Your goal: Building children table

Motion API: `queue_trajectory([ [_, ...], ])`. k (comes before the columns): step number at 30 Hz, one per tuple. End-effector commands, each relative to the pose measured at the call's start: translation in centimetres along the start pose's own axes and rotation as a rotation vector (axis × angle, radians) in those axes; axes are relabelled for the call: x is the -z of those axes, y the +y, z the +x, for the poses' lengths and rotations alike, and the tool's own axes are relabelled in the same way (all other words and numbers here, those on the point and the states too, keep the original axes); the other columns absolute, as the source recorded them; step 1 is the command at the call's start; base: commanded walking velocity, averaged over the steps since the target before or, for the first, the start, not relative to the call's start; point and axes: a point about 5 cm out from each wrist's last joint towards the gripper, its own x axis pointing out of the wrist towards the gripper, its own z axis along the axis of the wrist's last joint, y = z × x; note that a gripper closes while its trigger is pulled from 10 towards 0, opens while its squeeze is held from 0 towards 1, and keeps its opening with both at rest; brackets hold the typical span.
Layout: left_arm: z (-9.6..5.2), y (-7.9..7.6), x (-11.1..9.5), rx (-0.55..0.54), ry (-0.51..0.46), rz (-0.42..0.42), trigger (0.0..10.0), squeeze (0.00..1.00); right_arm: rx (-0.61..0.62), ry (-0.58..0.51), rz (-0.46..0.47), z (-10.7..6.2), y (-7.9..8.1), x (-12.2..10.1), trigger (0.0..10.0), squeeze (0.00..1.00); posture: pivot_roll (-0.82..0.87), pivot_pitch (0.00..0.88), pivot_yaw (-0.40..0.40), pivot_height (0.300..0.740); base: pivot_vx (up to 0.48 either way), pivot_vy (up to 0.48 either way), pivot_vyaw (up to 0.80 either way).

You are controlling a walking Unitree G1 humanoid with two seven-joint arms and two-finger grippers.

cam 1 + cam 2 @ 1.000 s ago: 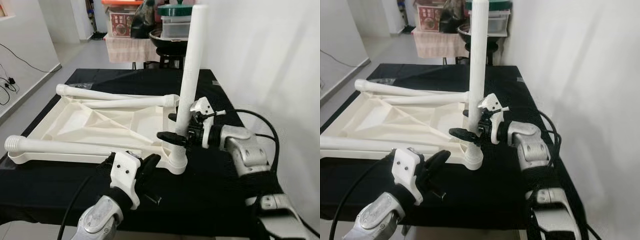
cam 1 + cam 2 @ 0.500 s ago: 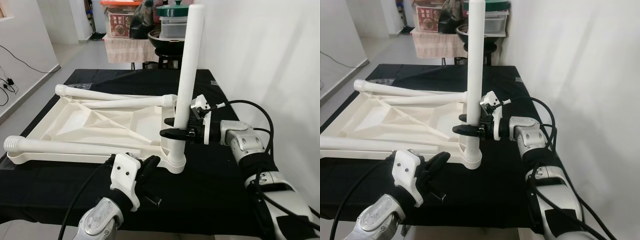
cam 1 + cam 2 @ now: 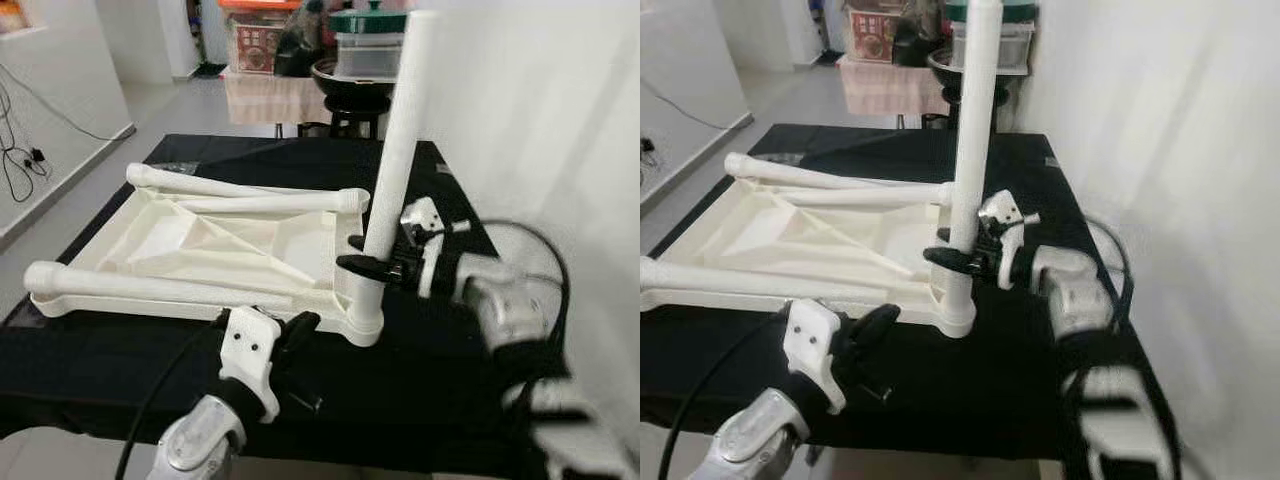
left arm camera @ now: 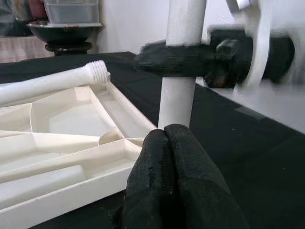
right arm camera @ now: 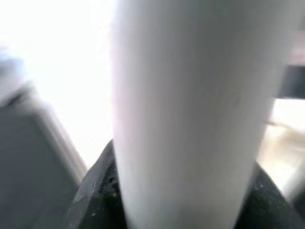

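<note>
- An upturned white table top [image 3: 200, 250] lies underside-up on a black-covered table [image 3: 420, 370], spanning from its left edge towards the middle.
- One white leg [image 3: 395, 160] stands upright in the socket at the table top's near right corner — it leans slightly to the right at its upper end.
- The right gripper [image 3: 366, 266] comes in from the right edge of the black table and is clamped round the lower part of the upright leg, one black finger on each side; the right wrist view shows the white tube [image 5: 190, 109] close up between the dark fingers.
- The left gripper [image 3: 296, 330] hovers over the near edge of the black table, just in front of the socket corner; in the left wrist view its two fingers [image 4: 162, 181] are pressed together with nothing between them.
- Three further legs lie flat on the table top: one along the near rim [image 3: 140, 285], one along the far rim [image 3: 200, 185], and one [image 3: 280, 203] whose threaded end points towards the far right corner.
- Beyond the far edge of the black table — a small stand with a dark bowl [image 3: 350, 78] and a clear container with a green lid [image 3: 372, 45].
</note>
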Motion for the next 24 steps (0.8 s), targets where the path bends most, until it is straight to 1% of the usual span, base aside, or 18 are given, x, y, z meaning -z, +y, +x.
queue_trajectory([
  [1,-0.1,0.0,-0.2,0.006,-0.001,0.002,10.0,0.00,0.245,0.111,0.157,-1.1,0.7,3.2,0.0,0.00,-0.05,0.000,-0.039,0.740,0.000,0.000,0.00],
  [2,-0.2,0.0,-0.2,0.008,-0.001,0.001,10.0,0.00,0.336,0.111,0.139,-2.0,2.5,4.5,0.0,0.00,-0.05,0.000,-0.029,0.740,0.000,0.000,0.00],
  [3,-0.2,0.1,-0.2,0.013,0.001,0.000,10.0,0.00,0.304,0.108,0.024,-1.9,4.1,4.4,0.0,0.00,-0.07,0.000,-0.017,0.740,0.000,0.000,0.00],
  [4,-0.2,0.1,-0.2,0.016,0.002,-0.001,10.0,0.00,0.221,0.102,-0.085,-1.5,5.1,4.1,0.0,0.00,-0.07,0.000,-0.015,0.740,0.000,0.000,0.00],
  [5,-0.1,0.0,-0.2,0.021,0.003,-0.003,10.0,0.00,0.205,0.115,-0.096,-1.2,5.1,4.3,0.0,0.00,-0.06,0.000,-0.021,0.740,0.000,0.000,0.00],
  [7,-0.1,0.0,-0.2,0.024,0.003,-0.005,10.0,0.00,0.213,0.128,-0.077,-1.0,4.7,4.4,0.0,0.00,-0.06,0.000,-0.021,0.740,0.000,0.000,0.00],
  [8,0.0,-0.1,-0.2,0.028,0.002,-0.005,10.0,0.00,0.224,0.145,-0.049,-1.0,4.4,4.6,0.0,0.00,-0.06,0.000,-0.028,0.740,0.000,0.000,0.00],
  [10,-0.1,-0.2,-0.2,0.028,0.002,-0.005,10.0,0.00,0.211,0.152,-0.056,-1.0,4.6,4.5,0.0,0.00,-0.06,0.000,-0.028,0.740,0.000,0.000,0.00],
  [11,-0.1,-0.2,-0.2,0.025,0.000,-0.003,10.0,0.00,0.203,0.164,-0.056,-0.9,4.7,4.5,10.0,0.00,-0.06,0.000,-0.028,0.740,0.000,0.000,0.00],
  [12,-0.1,-0.2,-0.2,0.022,0.000,-0.002,10.0,0.00,0.205,0.169,-0.051,-0.9,4.7,4.5,10.0,0.00,-0.06,0.000,-0.028,0.740,0.000,0.000,0.00],
  [13,-0.1,-0.2,-0.2,0.021,-0.001,-0.001,10.0,0.00,0.195,0.166,-0.035,-0.9,4.9,4.1,10.0,0.24,-0.06,0.000,-0.028,0.740,0.000,0.000,0.00],
  [16,0.0,-0.2,-0.3,0.020,-0.002,0.001,10.0,0.00,0.196,0.162,-0.012,-1.1,5.4,3.4,10.0,0.24,-0.05,0.000,-0.030,0.740,0.000,0.000,0.00],
  [17,0.0,-0.2,-0.3,0.020,-0.003,0.000,10.0,0.00,0.130,0.138,0.006,-0.8,5.5,2.6,10.0,1.00,-0.05,0.000,-0.031,0.740,0.000,0.000,0.00],
  [19,0.0,-0.2,-0.2,0.019,-0.003,-0.002,10.0,0.00,-0.031,0.085,0.008,-0.1,5.2,1.0,10.0,1.00,-0.05,0.000,-0.032,0.740,0.000,0.000,0.00],
  [20,0.1,-0.2,-0.2,0.019,-0.004,-0.002,10.0,0.00,-0.109,0.059,-0.012,0.0,5.0,0.2,10.0,1.00,-0.05,0.000,-0.034,0.740,0.000,0.000,0.00],
  [22,0.2,-0.2,-0.2,0.019,-0.004,-0.002,10.0,0.00,-0.239,0.041,-0.053,0.0,4.0,-1.1,10.0,1.00,-0.04,0.000,-0.037,0.740,0.000,0.000,0.00],
  [23,0.2,-0.1,-0.2,0.018,-0.005,-0.001,10.0,0.00,-0.298,0.047,-0.073,0.0,3.1,-1.6,10.0,0.45,-0.04,0.000,-0.038,0.740,0.000,0.000,0.00],
  [24,0.2,-0.1,-0.2,0.018,-0.005,-0.001,10.0,0.00,-0.332,0.052,-0.083,0.0,2.6,-2.0,10.0,0.45,-0.04,0.000,-0.038,0.740,0.000,0.000,0.00],
])
